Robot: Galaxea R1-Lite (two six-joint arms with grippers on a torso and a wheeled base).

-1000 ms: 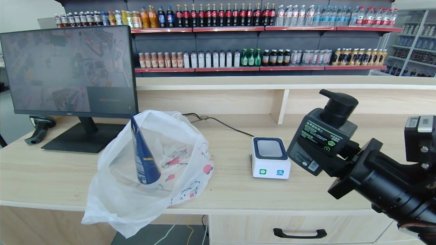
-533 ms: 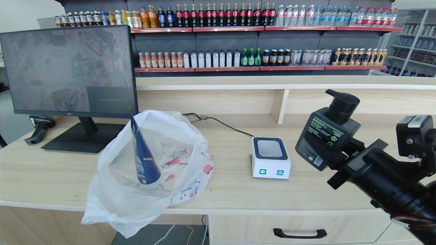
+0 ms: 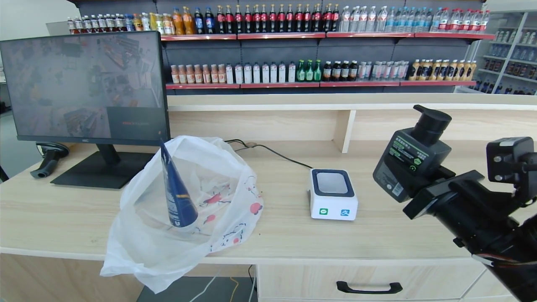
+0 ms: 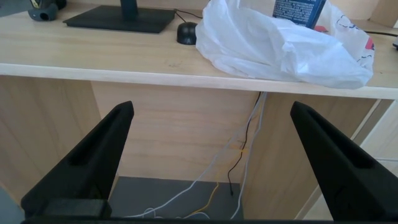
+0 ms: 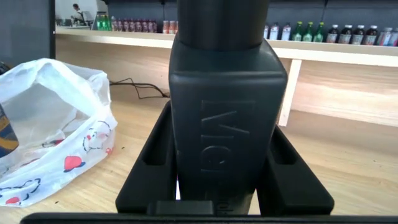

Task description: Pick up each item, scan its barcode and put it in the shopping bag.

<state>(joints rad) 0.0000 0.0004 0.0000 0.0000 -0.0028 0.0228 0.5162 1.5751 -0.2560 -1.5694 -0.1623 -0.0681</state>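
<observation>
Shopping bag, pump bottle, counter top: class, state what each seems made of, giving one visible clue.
Shopping bag: probably thin plastic film; translucent, crinkled, faintly glossy.
Pump bottle: likely rigid plastic, dark, matte; moulded lettering on its side.
Counter top: wood or wood-look laminate, smooth; pale grain shows, which is unclear.

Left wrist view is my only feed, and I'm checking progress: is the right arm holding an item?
Observer: Yes. The right end effector is shut on a dark pump bottle, held tilted in the air above the counter.
Operator: Where is it relative to the scanner?
Observer: It is off to the right of the white scanner, not over its window, with the barcode side turned leftward.
</observation>
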